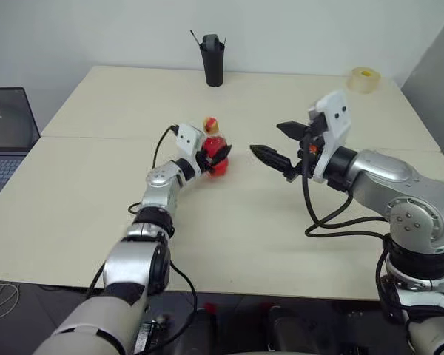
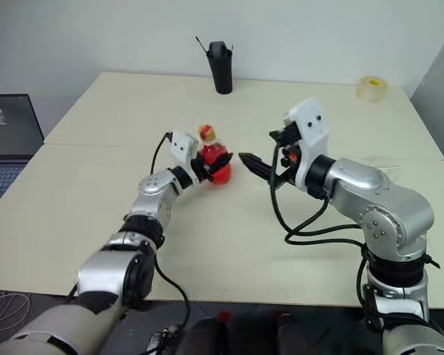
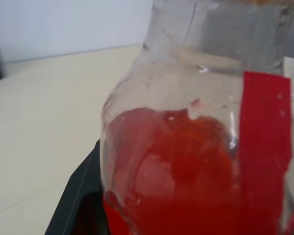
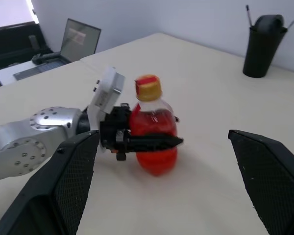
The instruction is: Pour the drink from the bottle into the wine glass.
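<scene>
From the head views, your left pincer (image 1: 213, 157) pinches the bottle (image 1: 214, 148) upright mid-desk (image 1: 74, 214); your right pincer (image 1: 281, 144) hangs spread just beside it. Left wrist view: the drink (image 3: 186, 171) sloshes in the bulgy body, so it may slip. Right wrist view: the cap (image 4: 148, 86) is still on; tilt now and nothing pours.

No words, brands or numbers can be read anywhere. The bottle (image 4: 154, 129) carries a plain red band without legible print.

Clear bottle (image 4: 154, 134) with yellow cap (image 4: 148, 87), red drink (image 3: 186, 176); cream table (image 1: 281, 237); black pen holder (image 1: 214, 61).
</scene>
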Available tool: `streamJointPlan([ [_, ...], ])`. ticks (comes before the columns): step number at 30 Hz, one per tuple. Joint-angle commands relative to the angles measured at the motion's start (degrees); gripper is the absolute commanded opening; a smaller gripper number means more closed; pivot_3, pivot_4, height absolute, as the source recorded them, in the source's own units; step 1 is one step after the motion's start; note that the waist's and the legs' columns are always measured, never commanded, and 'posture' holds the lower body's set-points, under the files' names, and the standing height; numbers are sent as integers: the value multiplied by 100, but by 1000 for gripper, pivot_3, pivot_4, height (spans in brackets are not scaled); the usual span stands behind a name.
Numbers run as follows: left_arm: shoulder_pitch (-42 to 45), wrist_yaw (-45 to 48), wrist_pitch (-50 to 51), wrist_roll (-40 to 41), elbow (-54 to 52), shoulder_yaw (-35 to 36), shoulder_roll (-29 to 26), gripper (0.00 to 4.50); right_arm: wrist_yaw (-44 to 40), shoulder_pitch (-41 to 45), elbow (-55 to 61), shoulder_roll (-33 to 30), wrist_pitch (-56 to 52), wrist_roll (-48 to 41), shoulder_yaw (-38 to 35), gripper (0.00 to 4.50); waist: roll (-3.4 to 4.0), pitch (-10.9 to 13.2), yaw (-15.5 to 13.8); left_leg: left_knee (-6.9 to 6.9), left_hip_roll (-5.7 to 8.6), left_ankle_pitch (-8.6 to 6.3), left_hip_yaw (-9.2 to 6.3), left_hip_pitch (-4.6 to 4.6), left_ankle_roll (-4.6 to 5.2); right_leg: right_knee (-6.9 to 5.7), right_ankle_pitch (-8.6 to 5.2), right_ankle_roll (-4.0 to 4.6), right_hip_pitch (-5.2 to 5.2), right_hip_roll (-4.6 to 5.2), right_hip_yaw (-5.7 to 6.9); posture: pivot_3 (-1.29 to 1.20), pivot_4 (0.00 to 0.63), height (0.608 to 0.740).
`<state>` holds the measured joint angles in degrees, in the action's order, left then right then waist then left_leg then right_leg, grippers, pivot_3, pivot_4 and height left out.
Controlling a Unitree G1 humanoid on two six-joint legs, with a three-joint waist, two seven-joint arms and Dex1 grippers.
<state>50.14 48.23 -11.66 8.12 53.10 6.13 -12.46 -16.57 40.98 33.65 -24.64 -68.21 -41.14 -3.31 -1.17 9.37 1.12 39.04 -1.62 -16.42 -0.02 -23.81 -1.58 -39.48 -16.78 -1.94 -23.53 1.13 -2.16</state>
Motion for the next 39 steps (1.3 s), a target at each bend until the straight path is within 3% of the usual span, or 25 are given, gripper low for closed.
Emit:
streamJointPlan([
  [1, -598, 270, 804, 354, -2068, -313, 19, 2209, 375, 229, 417, 133, -721, -375, -320, 4500, 0, 0, 39, 1, -1, 0, 2, 0, 0, 0, 0, 0, -1, 1, -4, 0, 150, 740],
  [7, -1617, 111, 2161, 622, -4236, -803, 118, 2207, 942, 298, 568, 692, -1679, -506, -462, 4500, 4, -2, 61, 1, -4, 0, -2, 2, 2, -11, 0, 0, -3, 2, -15, 0, 150, 740],
  [12, -1982, -25, 2803, 760, -5109, -1045, 100, 2194, 1218, 387, 530, 1017, -1898, -376, -521, 4500, 6, -4, 66, 1, -2, -1, -3, 3, 4, -10, 0, 0, -3, 0, -14, 0, 150, 740],
  [36, -1806, -82, 2731, 690, -4922, -1293, -42, 2191, 1267, 454, 139, 1482, -1626, 280, -352, 4500, 9, -5, 69, 0, 0, -2, 1, 5, 7, -5, 0, 0, -4, -1, -10, 0, 150, 740],
  [39, -1764, -67, 2693, 698, -4875, -1317, -35, 2191, 1239, 433, 134, 1485, -1620, 294, -303, 3558, 9, -5, 69, 0, 0, -2, 1, 5, 7, -5, 0, 0, -4, -2, -10, 0, 150, 740],
])
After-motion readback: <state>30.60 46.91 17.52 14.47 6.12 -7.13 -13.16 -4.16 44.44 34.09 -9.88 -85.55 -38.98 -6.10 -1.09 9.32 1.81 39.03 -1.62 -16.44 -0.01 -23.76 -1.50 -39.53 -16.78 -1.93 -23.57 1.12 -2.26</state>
